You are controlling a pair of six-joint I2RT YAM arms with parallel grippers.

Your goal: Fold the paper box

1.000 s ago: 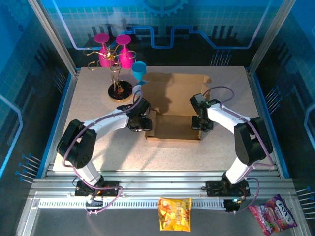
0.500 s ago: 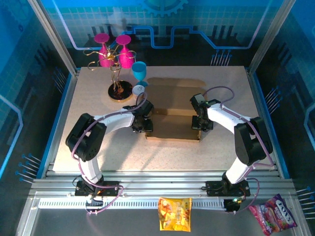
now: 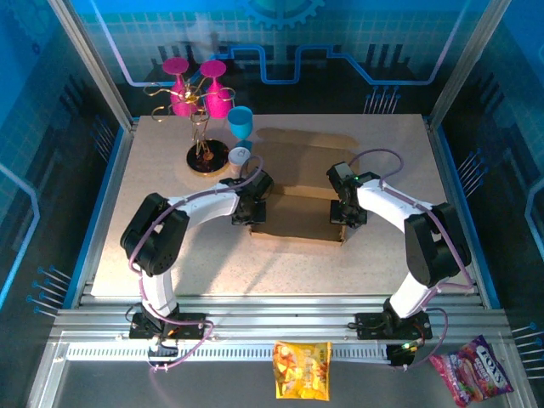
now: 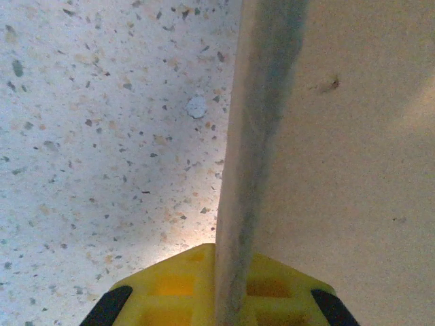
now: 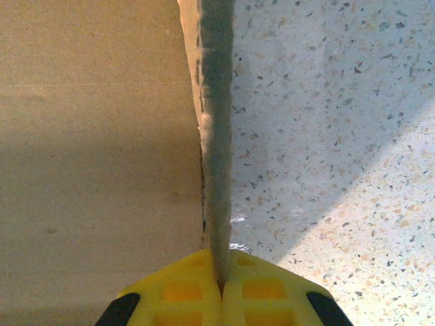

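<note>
Left jaws and right jaws each clamp a paper box [image 3: 297,218] wall, white cup [image 3: 239,156] near the left.

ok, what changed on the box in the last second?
The paper box: its rear panel, flat with notched flaps showing a second ago, has swung up and forward. The left gripper slid farther from the bases and inward along the box's left wall. The right gripper barely shifted. The right stays clamped on its side wall, and the left has just closed on the other; glass rack and snack bags unchanged.
</note>
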